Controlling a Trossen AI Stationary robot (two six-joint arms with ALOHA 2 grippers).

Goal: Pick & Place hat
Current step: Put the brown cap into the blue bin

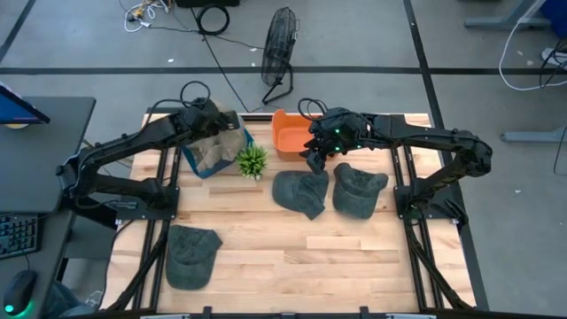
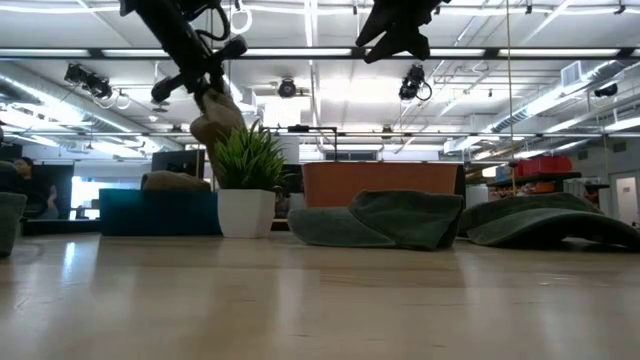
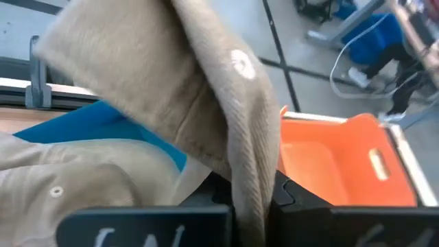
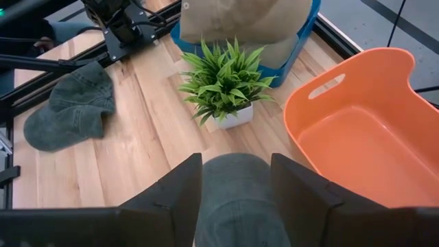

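My left gripper [image 1: 205, 124] is over the blue bin [image 1: 197, 164] at the far left of the table, shut on a tan hat [image 3: 171, 89]. The hat also shows in the low view [image 2: 215, 118]. A second tan hat [image 3: 68, 175] lies in the bin. My right gripper [image 4: 236, 185] is open and hangs high [image 2: 398, 35] over a green hat [image 1: 301, 192] lying on the table. Its fingers stand apart above the hat without touching it. Another green hat [image 1: 357, 190] lies beside that one, and a third [image 1: 192, 255] lies near the left front. My left gripper pinches a fold of the tan hat's cloth [image 3: 248, 185] between its two fingers. The fingers come from above, slanting down. The hat hangs slack below them [image 2: 215, 125] over the blue bin; the plant hides its lower end in the low view.
A small potted plant [image 1: 252, 161] stands between the blue bin and the green hats. An orange tub [image 1: 291, 133] sits at the far edge, just behind my right gripper. Bare wood lies along the near middle and right of the table [image 1: 310, 266].
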